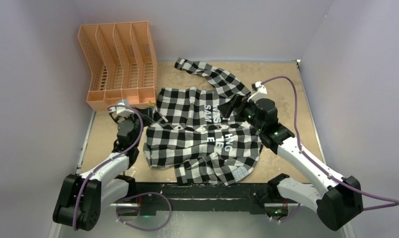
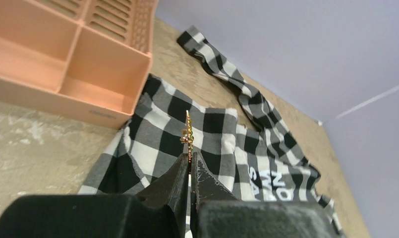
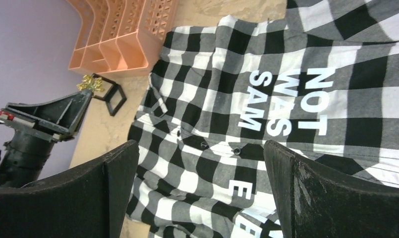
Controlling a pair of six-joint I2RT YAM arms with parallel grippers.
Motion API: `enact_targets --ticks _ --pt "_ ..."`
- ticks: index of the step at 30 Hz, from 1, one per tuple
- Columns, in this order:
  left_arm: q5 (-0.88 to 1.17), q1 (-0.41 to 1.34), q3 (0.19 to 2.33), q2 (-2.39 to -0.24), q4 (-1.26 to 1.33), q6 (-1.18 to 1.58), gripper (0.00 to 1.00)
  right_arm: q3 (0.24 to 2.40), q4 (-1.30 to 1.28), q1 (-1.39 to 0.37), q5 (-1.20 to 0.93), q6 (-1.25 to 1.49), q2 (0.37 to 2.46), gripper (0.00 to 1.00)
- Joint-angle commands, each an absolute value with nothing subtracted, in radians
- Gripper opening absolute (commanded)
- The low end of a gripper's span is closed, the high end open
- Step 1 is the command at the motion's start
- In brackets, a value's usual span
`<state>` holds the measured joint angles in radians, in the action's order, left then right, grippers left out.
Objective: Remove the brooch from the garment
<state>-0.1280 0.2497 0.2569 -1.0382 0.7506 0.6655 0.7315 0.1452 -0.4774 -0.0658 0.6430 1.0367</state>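
Observation:
The garment (image 1: 202,134) is a black-and-white check shirt with white lettering, spread flat in the middle of the table. My left gripper (image 2: 191,156) is shut on the brooch (image 2: 188,135), a tiny gold pin sticking up from its fingertips. It holds the pin above the shirt's (image 2: 157,144) left edge, near the orange organiser. In the right wrist view the brooch (image 3: 90,83) shows clear of the shirt (image 3: 227,74). In the top view the brooch (image 1: 151,104) is a small gold speck. My right gripper (image 3: 201,148) is open and empty, hovering over the lettering on the shirt's right half (image 1: 229,106).
An orange slotted desk organiser (image 1: 120,59) lies at the back left, close to the left gripper; it also shows in the left wrist view (image 2: 63,64) and the right wrist view (image 3: 123,34). Grey walls enclose the table on three sides.

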Motion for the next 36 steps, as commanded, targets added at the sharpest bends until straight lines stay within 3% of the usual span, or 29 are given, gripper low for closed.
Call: enact_targets --ticks 1,9,21,36 --pt "-0.123 0.174 0.227 -1.037 0.810 0.877 0.00 0.710 0.180 -0.508 0.079 0.576 0.991 0.98" --pt "-0.257 0.076 0.141 -1.004 0.827 1.013 0.00 0.676 0.191 -0.567 0.216 0.556 0.960 0.98" --pt "-0.088 -0.167 0.121 -1.254 1.041 1.156 0.00 0.641 0.187 -0.679 0.465 0.532 0.945 0.98" --pt "-0.071 -0.259 0.098 -1.454 1.199 1.150 0.00 0.630 0.196 -0.756 0.602 0.513 0.941 0.98"
